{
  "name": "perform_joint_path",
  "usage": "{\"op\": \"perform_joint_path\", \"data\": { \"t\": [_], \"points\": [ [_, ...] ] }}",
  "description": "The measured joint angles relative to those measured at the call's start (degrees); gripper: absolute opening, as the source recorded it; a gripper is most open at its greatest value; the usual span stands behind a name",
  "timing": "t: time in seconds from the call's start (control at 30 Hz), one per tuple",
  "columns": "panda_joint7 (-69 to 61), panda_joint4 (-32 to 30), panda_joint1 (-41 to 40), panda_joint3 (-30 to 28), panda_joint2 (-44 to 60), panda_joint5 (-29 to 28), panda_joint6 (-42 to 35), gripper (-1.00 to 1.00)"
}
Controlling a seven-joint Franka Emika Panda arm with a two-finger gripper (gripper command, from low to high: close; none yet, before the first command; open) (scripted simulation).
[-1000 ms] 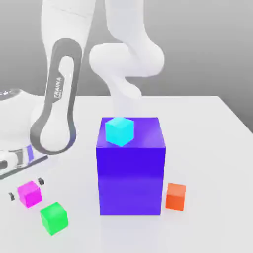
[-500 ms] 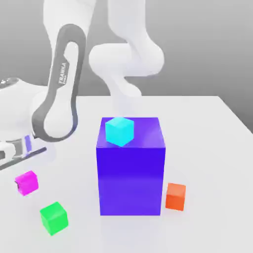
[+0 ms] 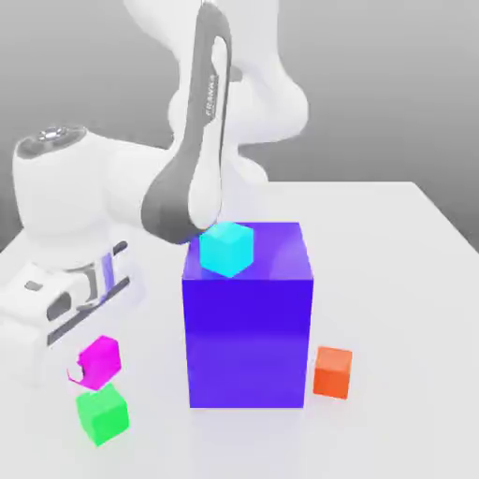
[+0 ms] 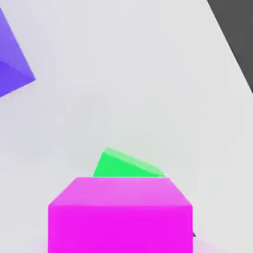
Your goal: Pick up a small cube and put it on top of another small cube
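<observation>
Pincer (image 3: 82,372) clamped narrow on the small cube (image 3: 99,360), plain matte magenta, sharp-edged, tilted & held just above the green cube (image 3: 102,413). Big glossy blue-violet block (image 3: 248,327) stands nearby w/ a cyan cube (image 3: 226,249) on top; orange cube (image 3: 332,371) beside it on smooth white table (image 3: 402,309).
</observation>
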Motion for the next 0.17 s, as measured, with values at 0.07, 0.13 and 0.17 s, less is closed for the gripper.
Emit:
{"op": "perform_joint_path", "data": {
  "t": [0.07,0.13,0.17],
  "points": [
    [-2.3,0.2,-2.3,2.9,2.5,3.2,1.8,1.00],
    [-2.3,0.2,-2.3,2.9,2.5,3.2,1.8,1.00],
    [-2.3,0.2,-2.3,2.9,2.5,3.2,1.8,1.00]
  ]
}}
